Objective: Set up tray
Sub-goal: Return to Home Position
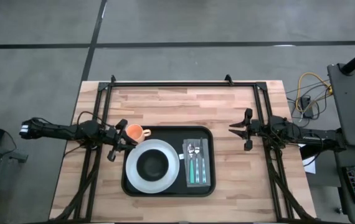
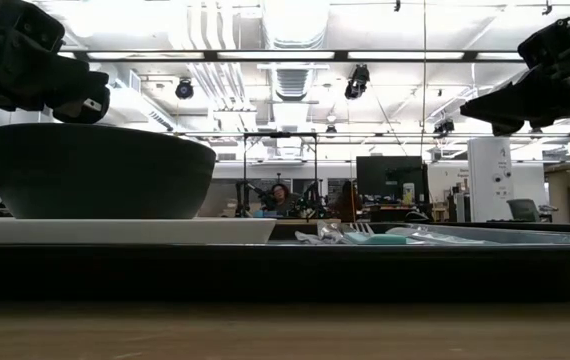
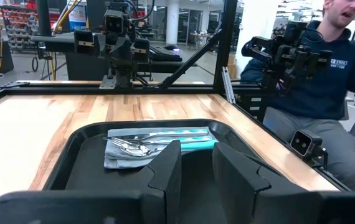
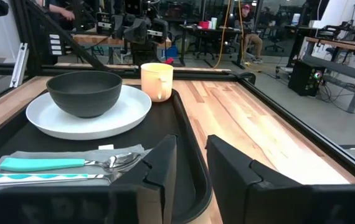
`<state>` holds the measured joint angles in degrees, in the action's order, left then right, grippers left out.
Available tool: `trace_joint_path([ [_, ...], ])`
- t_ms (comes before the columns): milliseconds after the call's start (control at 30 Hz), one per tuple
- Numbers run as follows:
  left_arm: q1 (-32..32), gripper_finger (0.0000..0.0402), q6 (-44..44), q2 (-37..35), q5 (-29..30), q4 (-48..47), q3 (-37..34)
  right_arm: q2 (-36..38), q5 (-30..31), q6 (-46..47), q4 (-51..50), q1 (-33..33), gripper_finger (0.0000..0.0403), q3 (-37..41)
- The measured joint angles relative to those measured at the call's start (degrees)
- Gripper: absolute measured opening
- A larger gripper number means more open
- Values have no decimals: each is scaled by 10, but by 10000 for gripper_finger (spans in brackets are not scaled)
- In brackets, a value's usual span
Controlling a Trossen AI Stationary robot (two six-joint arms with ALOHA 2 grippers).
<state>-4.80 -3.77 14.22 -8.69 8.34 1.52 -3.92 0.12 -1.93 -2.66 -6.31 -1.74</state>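
Note:
The black tray (image 1: 168, 190) lies in the middle of the wooden table. On its left half a white plate (image 1: 141, 180) carries a black bowl (image 1: 152, 165). An orange cup (image 1: 134, 132) stands at the tray's far left corner. On the right half, cutlery with teal handles (image 1: 196, 163) lies on a grey napkin (image 1: 205, 149). My left gripper (image 1: 116, 140) hovers level just off the tray's left rim, near the cup, open and empty (image 3: 196, 171). My right gripper (image 1: 233, 129) hovers level to the right of the tray, open and empty (image 4: 192, 165).
Black frame rails (image 1: 177, 83) run along the table's far edge and down both sides. Bare wood lies on the far side of the tray and to its right (image 1: 240, 174). A person (image 3: 327, 68) sits beyond the table's edge in the left wrist view.

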Motion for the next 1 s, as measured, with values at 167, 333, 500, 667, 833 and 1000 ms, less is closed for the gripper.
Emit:
trace_joint_path([
  [167, 0, 75, 0, 0, 0, 0, 0, 0, 0, 0, 0, 0, 86, 0],
  [333, 0, 75, 0, 0, 0, 0, 0, 0, 0, 0, 0, 0, 91, 0],
  [500, 0, 75, 0, 0, 0, 0, 0, 0, 0, 0, 0, 0, 86, 0],
  [667, 0, 75, 0, 0, 0, 0, 0, 0, 0, 0, 0, 0, 77, 0],
  [833, 0, 75, 0, 0, 0, 0, 0, 0, 0, 0, 0, 0, 72, 0],
  [1000, 0, 75, 0, 0, 0, 0, 0, 0, 0, 0, 0, 0, 78, 0],
])
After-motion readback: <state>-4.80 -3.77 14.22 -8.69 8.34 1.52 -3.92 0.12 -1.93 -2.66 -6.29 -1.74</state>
